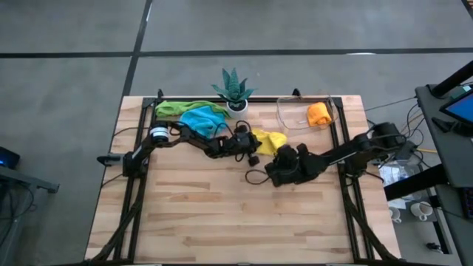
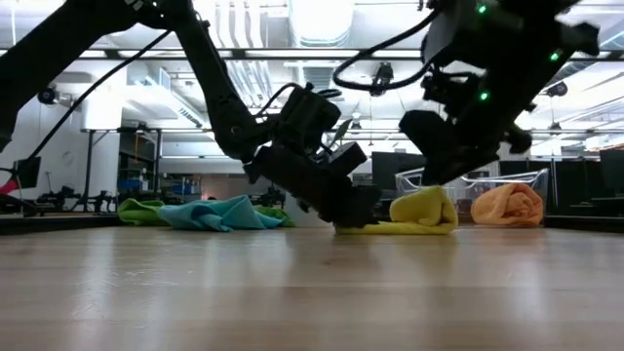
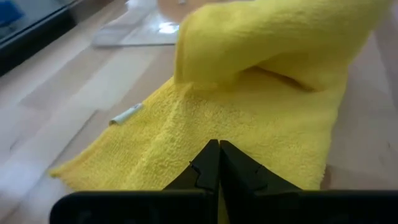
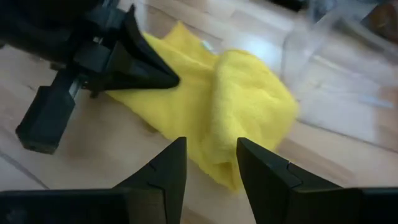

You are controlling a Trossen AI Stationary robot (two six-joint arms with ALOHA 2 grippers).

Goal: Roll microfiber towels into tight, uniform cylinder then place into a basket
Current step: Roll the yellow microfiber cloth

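Toward the far edge of the wooden slatted table [image 1: 222,214], near its middle: one yellow microfiber towel [image 1: 269,140], half rolled, flat tail pointing left, long axis running left to right. Left gripper [image 1: 251,145] stretched low across, fingers pressed together, tips pinning the tail. Right gripper [image 4: 211,163] angled down over the roll, fingers parted, holding nothing. Clear plastic rectangular basket [image 1: 290,108] in the far right corner holds an orange rolled towel [image 1: 318,114].

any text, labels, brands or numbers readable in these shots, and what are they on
None can be read.
The yellow towel carries a small white tag at its edge, seen in the left wrist view: too small and blurred to read.
A lit screen stands beside the table's right side in the high view: nothing on it is legible.
No marking shows on the basket, the left gripper or the right gripper.
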